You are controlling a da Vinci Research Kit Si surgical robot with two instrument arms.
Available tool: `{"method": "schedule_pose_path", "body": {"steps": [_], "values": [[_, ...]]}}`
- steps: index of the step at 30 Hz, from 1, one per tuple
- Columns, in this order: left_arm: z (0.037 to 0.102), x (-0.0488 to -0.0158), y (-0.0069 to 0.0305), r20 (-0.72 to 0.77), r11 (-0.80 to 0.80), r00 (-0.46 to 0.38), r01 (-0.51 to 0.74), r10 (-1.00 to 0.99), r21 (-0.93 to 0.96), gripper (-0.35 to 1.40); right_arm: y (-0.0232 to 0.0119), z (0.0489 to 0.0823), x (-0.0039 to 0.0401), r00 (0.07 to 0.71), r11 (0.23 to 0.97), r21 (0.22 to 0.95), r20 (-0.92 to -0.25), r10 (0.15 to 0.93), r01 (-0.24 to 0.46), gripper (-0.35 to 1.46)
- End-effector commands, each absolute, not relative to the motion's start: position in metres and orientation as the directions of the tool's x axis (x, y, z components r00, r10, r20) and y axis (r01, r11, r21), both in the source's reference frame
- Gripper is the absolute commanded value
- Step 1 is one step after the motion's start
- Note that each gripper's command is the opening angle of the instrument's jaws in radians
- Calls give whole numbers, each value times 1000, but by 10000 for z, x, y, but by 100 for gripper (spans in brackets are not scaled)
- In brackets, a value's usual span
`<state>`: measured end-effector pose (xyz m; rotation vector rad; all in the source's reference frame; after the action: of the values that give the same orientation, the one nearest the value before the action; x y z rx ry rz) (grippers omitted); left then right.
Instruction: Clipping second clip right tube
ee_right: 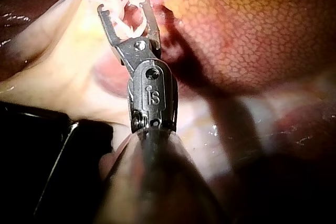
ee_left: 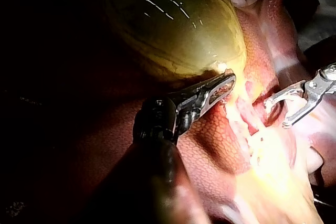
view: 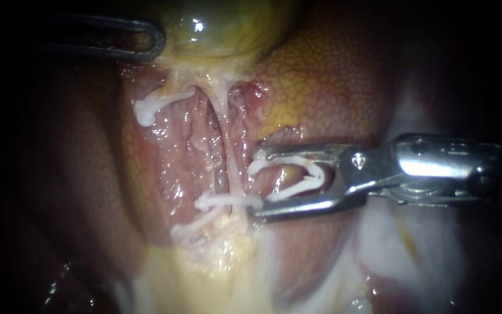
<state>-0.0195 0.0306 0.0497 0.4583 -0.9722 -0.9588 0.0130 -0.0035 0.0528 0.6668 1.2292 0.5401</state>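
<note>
The right tube (view: 226, 136) runs pale down the middle of the raw bed, from the gallbladder (view: 228, 29) to a lower clip (view: 228, 202) that crosses it. Your right instrument (view: 257, 183) lies just to its right, tips close beside the tube but not around it. Its jaws stand wide, each bearing one leg of an open clip (view: 294, 189). Your left instrument (view: 157, 42) has its jaws closed on the gallbladder's edge, well above. Liver (view: 332, 87) lies on the right.
</note>
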Motion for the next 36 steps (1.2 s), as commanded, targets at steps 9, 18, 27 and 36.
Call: {"method": "schedule_pose_path", "body": {"steps": [9, 18, 27, 36], "values": [[498, -196, 306, 486, 527, 218, 473, -847, 706, -35, -38, 562, 147, 255, 667, 744, -641, 724, -26, 44], [498, -196, 306, 486, 527, 218, 473, -847, 706, -35, -41, 571, 174, 225, 638, 767, -636, 738, 72, 44], [498, -197, 306, 486, 527, 218, 473, -847, 706, -35, -47, 578, 196, 169, 628, 752, -658, 734, 200, 41], [498, -197, 306, 486, 527, 218, 473, -847, 706, -35, -47, 563, 194, 96, 595, 734, -653, 752, 327, 34]]}}
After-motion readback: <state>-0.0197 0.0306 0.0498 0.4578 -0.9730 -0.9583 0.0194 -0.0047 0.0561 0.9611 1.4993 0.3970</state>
